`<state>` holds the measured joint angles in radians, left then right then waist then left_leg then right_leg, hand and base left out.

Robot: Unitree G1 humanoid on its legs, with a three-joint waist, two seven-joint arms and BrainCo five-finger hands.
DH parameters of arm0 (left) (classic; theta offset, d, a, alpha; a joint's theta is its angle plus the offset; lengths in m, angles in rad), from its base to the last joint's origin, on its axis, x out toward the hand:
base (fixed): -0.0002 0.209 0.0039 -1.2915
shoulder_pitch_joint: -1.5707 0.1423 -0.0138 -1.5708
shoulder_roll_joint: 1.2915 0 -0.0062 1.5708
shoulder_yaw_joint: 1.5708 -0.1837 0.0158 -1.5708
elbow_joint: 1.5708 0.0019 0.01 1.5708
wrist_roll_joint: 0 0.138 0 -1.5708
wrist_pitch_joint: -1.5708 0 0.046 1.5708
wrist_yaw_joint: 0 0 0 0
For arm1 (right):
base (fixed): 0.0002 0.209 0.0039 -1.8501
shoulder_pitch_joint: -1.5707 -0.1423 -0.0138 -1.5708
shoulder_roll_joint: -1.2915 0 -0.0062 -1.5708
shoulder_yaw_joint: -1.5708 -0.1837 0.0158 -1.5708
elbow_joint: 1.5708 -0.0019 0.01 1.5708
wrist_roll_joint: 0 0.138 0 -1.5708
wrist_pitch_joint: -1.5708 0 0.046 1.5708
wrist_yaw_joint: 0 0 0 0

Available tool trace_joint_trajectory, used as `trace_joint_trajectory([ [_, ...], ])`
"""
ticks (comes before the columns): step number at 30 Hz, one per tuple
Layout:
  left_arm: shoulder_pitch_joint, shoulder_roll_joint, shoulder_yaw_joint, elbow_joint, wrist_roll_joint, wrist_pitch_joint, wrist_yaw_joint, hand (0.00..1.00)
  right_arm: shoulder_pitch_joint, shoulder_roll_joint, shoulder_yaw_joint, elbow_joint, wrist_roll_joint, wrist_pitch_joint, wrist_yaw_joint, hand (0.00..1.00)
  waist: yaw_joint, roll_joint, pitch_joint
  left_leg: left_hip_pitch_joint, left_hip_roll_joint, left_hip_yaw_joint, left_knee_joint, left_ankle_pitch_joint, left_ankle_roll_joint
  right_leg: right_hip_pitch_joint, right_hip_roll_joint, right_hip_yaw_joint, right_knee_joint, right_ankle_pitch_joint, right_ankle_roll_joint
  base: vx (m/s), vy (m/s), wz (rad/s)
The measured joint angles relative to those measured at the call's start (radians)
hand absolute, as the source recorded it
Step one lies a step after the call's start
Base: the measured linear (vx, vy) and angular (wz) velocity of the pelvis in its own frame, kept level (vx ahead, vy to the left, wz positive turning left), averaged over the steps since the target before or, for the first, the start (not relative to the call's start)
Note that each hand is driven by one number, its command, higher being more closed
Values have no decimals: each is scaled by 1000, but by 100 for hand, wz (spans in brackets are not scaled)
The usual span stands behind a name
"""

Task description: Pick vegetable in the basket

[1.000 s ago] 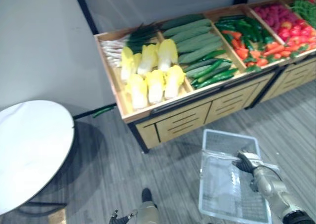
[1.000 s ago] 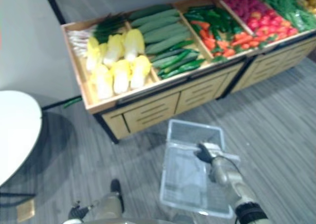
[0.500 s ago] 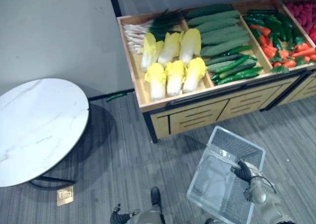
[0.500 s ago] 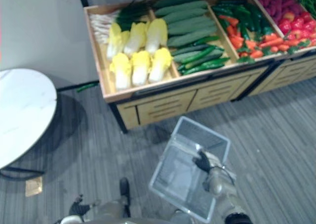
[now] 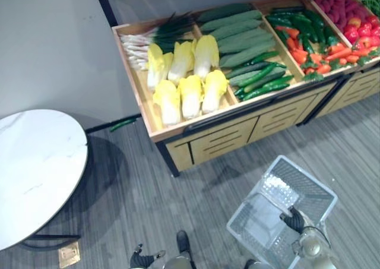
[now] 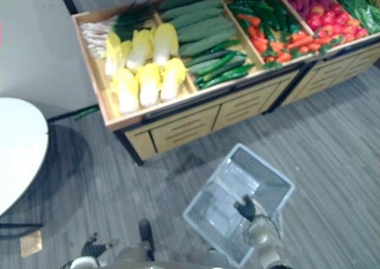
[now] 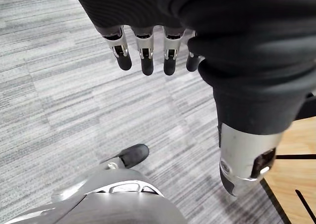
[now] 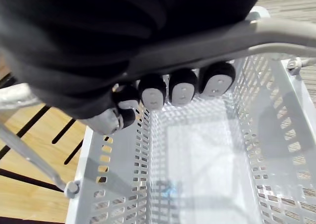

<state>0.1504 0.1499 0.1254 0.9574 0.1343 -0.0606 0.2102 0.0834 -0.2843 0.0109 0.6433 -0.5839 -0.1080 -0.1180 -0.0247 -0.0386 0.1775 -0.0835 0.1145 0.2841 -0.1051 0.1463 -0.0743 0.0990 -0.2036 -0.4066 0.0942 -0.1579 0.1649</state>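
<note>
The left robot hand [image 7: 143, 61] is held slack-fingered above the floor [image 7: 49, 95]. The empty basket [image 5: 310, 184] is carried by the right robot hand [image 8: 183, 93], curled round its handle [image 8: 276, 33]. Beyond, cabbages [image 5: 191, 94] are stacked in the wooden stand [image 5: 237, 135]: probably bulky, leafy-soft, best gripped mid-body.

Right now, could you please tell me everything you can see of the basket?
The basket is a pale grey rectangular tub, plastic by its look, with slotted walls and a smoother bottom. It is empty. Its grey handle crosses over the top, and the right hand has its fingers curled round it. The basket hangs over the grey floor in front of the wooden vegetable stand, turned at an angle to it.
</note>
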Motion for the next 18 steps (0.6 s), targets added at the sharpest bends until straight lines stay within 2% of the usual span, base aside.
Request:
trace_joint_trajectory([
  [7,1,0,-1,0,0,5,0,0,2,8,-2,4,4,8,6,100,11,-6,-1,-1,-1,-18,0,-1,-1,11,1,-31,-3,-9,-6,-10,-11,8],
  [11,2,1,-2,0,1,5,0,0,0,14,-4,19,4,11,7,100,31,-31,-3,0,-36,-18,1,-25,19,26,-42,-59,6,-15,15,32,48,13],
  [14,6,2,-10,1,0,5,0,0,-4,11,-5,23,-2,14,4,100,34,-42,0,7,-52,-22,1,-43,37,-10,-84,-63,123,-4,30,90,91,17],
  [16,15,12,-11,0,0,6,0,0,-9,13,-4,22,-5,14,5,100,46,-50,-2,36,-58,-24,5,-61,52,-69,-125,-35,295,35,8,173,180,2],
  [17,21,17,-11,-2,0,6,0,0,-10,12,-4,21,-5,14,4,100,56,-52,-3,53,-58,-24,7,-69,56,-108,-146,-12,392,74,-3,221,208,1],
  [18,28,26,-10,-3,0,6,0,0,-12,12,-5,19,-6,15,3,100,56,-55,-5,77,-56,-32,7,-80,70,-174,-173,28,533,164,-33,192,167,14],
])
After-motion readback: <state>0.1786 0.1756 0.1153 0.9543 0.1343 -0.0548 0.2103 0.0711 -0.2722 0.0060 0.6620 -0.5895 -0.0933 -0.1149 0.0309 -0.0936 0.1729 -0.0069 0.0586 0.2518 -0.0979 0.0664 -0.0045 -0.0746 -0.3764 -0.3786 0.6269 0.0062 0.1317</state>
